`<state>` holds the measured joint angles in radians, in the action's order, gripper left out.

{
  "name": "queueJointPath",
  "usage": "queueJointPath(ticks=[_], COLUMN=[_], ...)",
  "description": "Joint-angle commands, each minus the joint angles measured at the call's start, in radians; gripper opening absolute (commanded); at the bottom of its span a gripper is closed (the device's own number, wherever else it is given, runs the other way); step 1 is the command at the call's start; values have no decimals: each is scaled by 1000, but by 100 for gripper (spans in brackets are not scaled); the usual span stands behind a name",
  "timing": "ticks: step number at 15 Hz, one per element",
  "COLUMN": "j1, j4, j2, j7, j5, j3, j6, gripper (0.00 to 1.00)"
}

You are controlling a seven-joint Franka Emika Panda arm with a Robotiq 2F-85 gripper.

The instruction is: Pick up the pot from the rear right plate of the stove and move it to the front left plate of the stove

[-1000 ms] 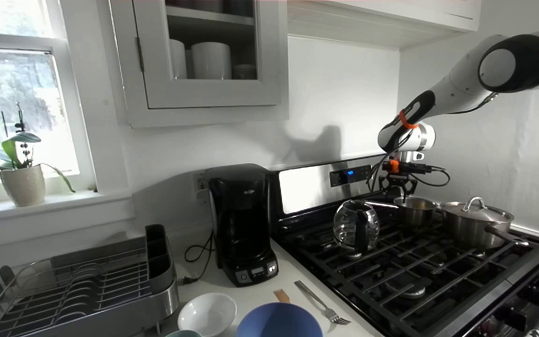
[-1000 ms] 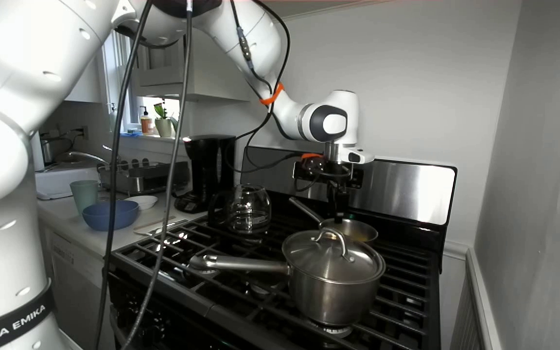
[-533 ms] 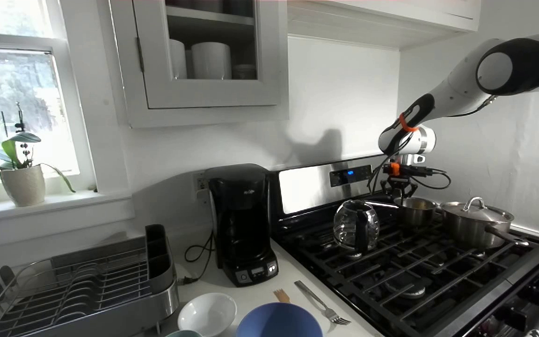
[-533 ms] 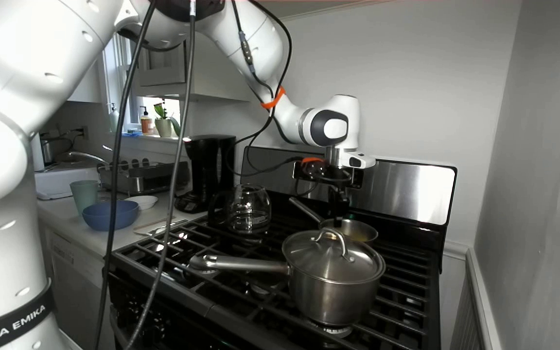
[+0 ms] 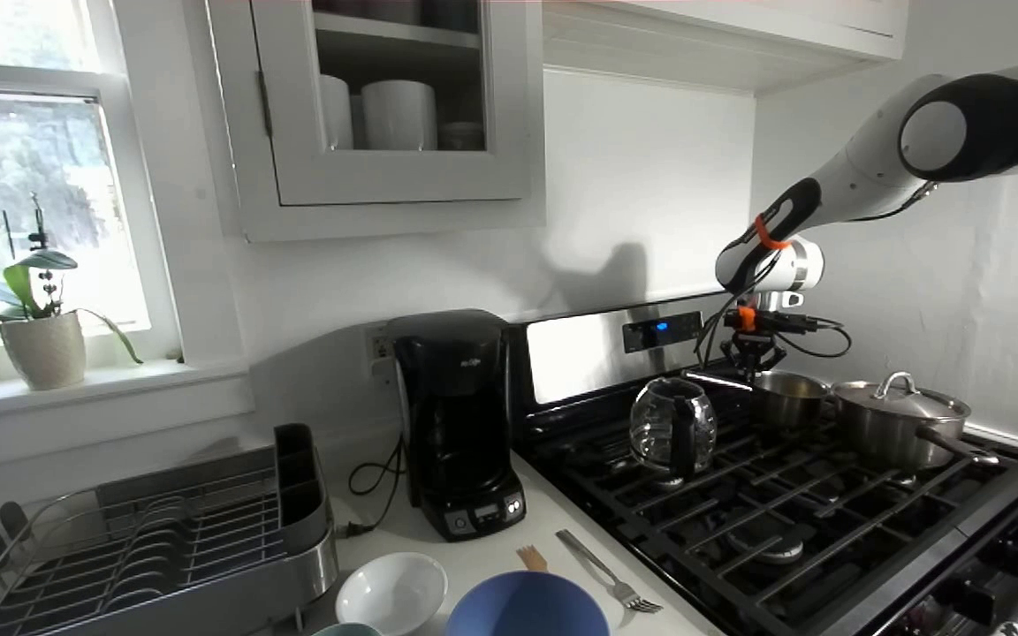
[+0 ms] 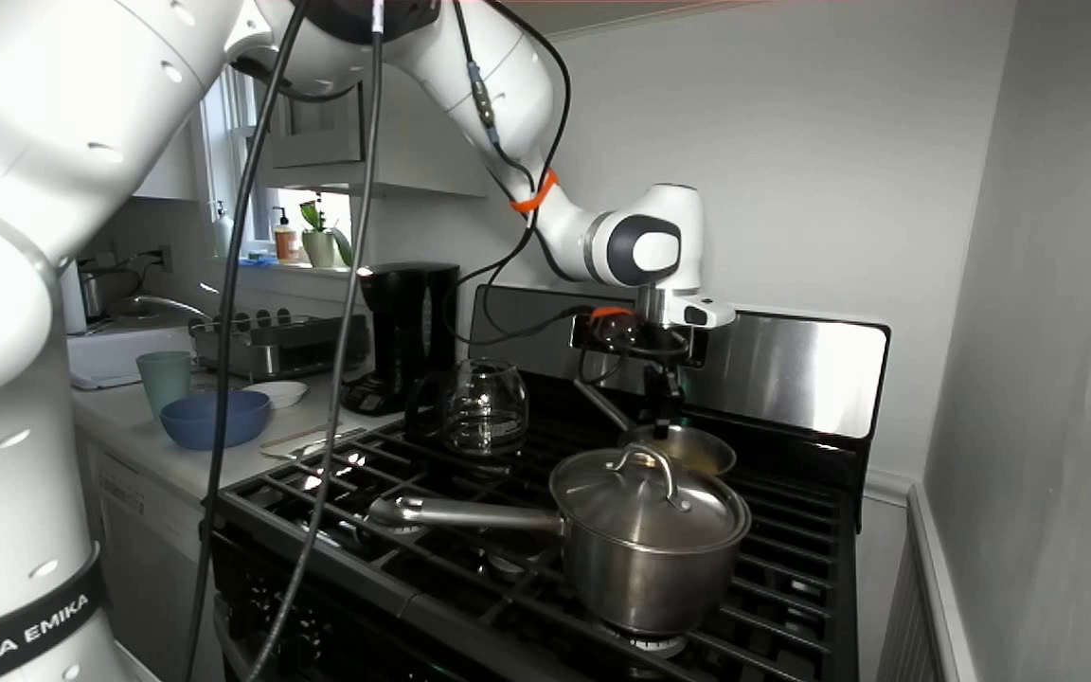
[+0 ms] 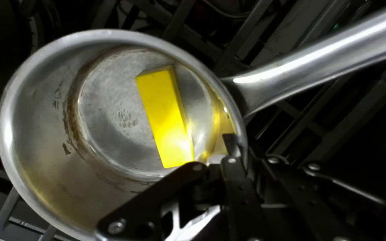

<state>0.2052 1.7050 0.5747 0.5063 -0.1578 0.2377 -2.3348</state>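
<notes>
My gripper point(image 7: 242, 150) pinches pot point(image 5: 788, 406) by rim, rear R of stove point(image 5: 783, 495); grasp prob. done, xfer to front-L plate point(image 5: 772, 542) remains.

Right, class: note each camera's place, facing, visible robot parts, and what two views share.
Exterior view: by the counter, facing coffee maker and stove; forearm and tool show.
Exterior view: beside the arm, facing back panel past lidded pot; arm and tool show.
Wrist view: on the wrist, looking down into the saucepan; only tool shows.
Both exterior views share stove and coffee maker.
</notes>
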Motion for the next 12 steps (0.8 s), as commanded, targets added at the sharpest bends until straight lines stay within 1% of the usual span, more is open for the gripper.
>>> queueJointPath(ticks=[1,7,12], j1=[-4,-12,-19], j4=[9,46,50], j2=[-46,-153,-185], j7=[-13,-36,-42], j5=[-8,8,20], j3=[1,0,2], j6=[31,133,189], gripper=[4,4,4])
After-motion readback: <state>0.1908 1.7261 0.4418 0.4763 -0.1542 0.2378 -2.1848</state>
